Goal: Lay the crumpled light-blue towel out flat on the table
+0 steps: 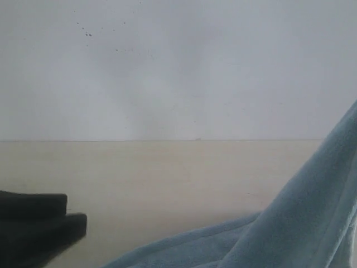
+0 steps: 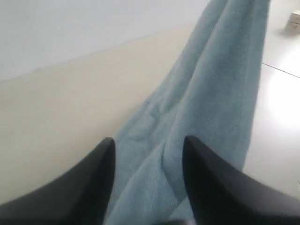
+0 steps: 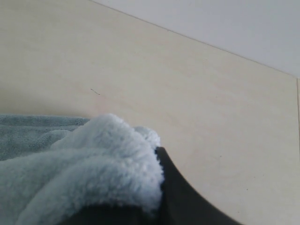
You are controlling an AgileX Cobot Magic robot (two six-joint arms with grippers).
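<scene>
The table (image 1: 167,178) was a wide, smooth, pale beige surface with a faint wood tone. Its far edge ran straight across the middle of the exterior view. The light-blue towel (image 1: 184,251) lay on it around five o'clock, a low fold resting on the surface and the rest rising toward three o'clock.

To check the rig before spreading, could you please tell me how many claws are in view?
2. The left claw, open, faces the towel on the table; the right claw is shut on the towel's raised end, outside the exterior view.
</scene>
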